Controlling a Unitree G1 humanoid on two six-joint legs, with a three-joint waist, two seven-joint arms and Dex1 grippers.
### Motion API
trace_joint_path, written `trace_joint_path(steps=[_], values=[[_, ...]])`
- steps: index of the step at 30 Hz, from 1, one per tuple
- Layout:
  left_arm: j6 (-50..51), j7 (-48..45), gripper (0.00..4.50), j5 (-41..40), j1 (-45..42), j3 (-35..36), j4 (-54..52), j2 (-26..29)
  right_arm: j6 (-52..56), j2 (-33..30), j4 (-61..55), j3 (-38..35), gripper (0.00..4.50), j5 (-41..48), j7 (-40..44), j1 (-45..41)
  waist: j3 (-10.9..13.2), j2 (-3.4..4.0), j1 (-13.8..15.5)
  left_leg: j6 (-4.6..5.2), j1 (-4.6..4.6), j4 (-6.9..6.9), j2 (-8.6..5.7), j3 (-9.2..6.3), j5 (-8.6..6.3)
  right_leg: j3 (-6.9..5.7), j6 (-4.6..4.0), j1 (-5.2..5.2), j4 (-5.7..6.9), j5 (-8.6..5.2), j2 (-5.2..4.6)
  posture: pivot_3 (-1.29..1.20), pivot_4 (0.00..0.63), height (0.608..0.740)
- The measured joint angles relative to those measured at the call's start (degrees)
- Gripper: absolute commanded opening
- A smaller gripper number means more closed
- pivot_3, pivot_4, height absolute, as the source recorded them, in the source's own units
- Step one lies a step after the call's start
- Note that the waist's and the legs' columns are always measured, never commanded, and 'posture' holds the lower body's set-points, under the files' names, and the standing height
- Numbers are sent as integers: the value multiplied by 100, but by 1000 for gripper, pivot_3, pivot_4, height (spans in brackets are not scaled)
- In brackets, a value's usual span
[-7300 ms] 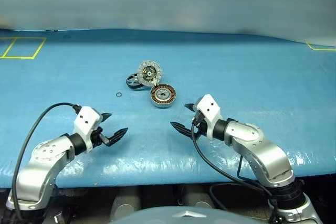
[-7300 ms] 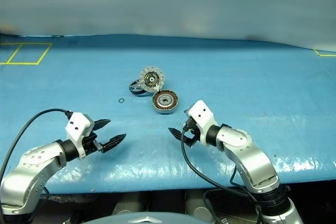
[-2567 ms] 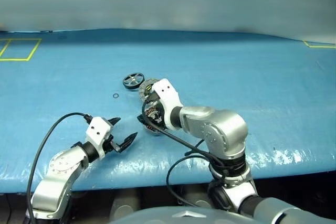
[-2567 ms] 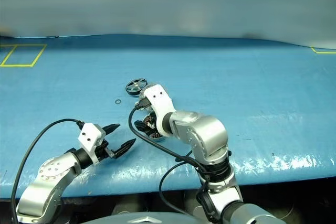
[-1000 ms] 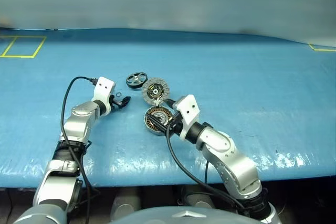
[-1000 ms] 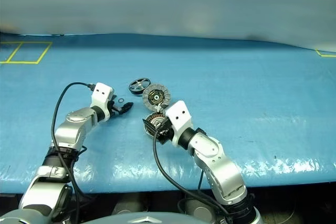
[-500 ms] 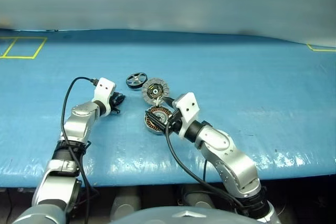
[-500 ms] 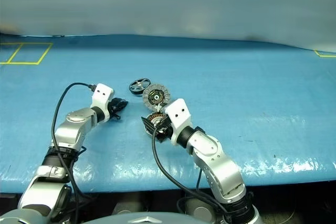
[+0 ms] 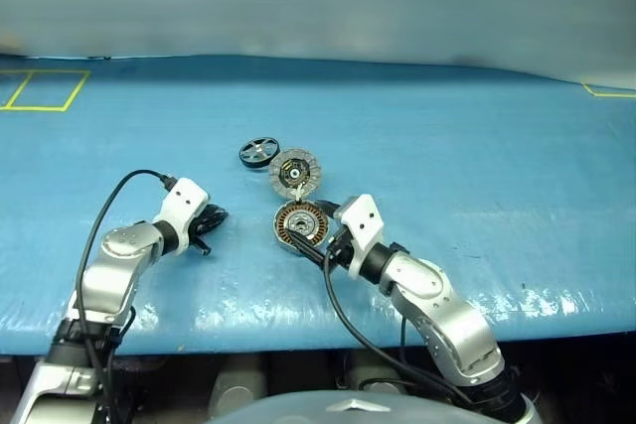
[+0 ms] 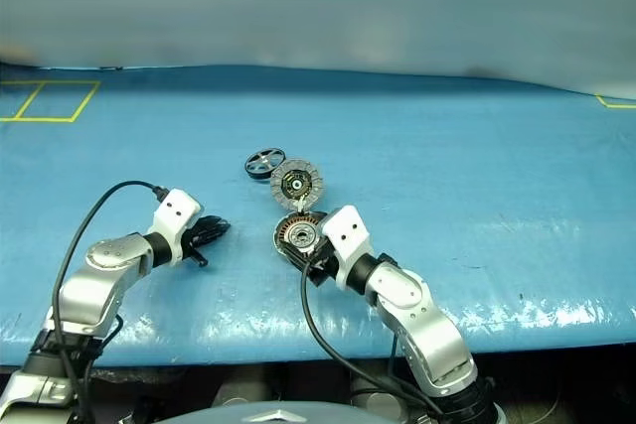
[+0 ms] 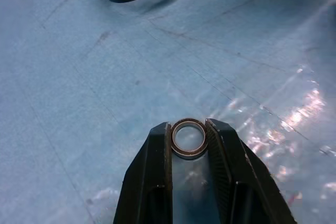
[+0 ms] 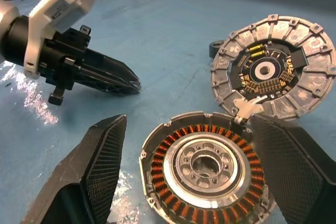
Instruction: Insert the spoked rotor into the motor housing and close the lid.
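Observation:
The motor housing (image 9: 301, 225), with copper windings around a silver centre, lies on the blue table. My right gripper (image 9: 320, 243) is open, with one finger (image 12: 100, 171) on each side of the housing. Just behind the housing lies the lid (image 9: 294, 170), radial-patterned face up. The black spoked rotor (image 9: 256, 152) rests beyond it, to the left. My left gripper (image 9: 212, 217) hangs low to the left of the housing. It is shut on a small metal ring (image 11: 189, 138) pinched between its fingertips.
Yellow tape marks a square (image 9: 40, 89) at the far left and a corner (image 9: 606, 91) at the far right. The table's front edge (image 9: 298, 330) runs close below both arms. A black cable (image 9: 109, 208) loops over my left arm.
My left gripper has shut on the small metal ring and drawn back toward me with it. My right gripper has shifted slightly, staying around the housing.

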Motion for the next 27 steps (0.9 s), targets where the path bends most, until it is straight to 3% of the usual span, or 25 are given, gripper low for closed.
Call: trace_joint_path(steps=[5, 12, 21, 27], values=[[127, -151, 637, -274, 39, -2, -694, 11, -805, -190, 516, -147, 3965, -38, 227, 430, 5, -4, 35, 1, -3, 11, 0, 3, 1, 1, -2, 1, -1, -1, 2, 0, 150, 740], [530, -332, 637, -552, -667, -264, -1016, -45, -1759, -224, 1037, -400, 3965, -103, 339, 800, 5, -4, 44, 1, -3, 15, -12, 5, 1, 1, 6, 3, 0, 3, 13, 0, 150, 740], [951, -952, 637, -819, -1640, -1096, -853, -186, -2037, -170, 1221, -487, 3965, -218, 281, 961, 5, -4, 42, 1, -3, 14, -17, 3, 1, 0, 11, 2, 1, 6, 22, 0, 150, 740], [899, -1373, 637, -775, -1830, -1554, -420, -210, -2044, -102, 1235, -492, 3965, -378, 118, 1015, 5, -4, 40, 1, -5, 15, -17, 2, 1, 1, 11, 0, 1, 6, 22, 0, 150, 740]])
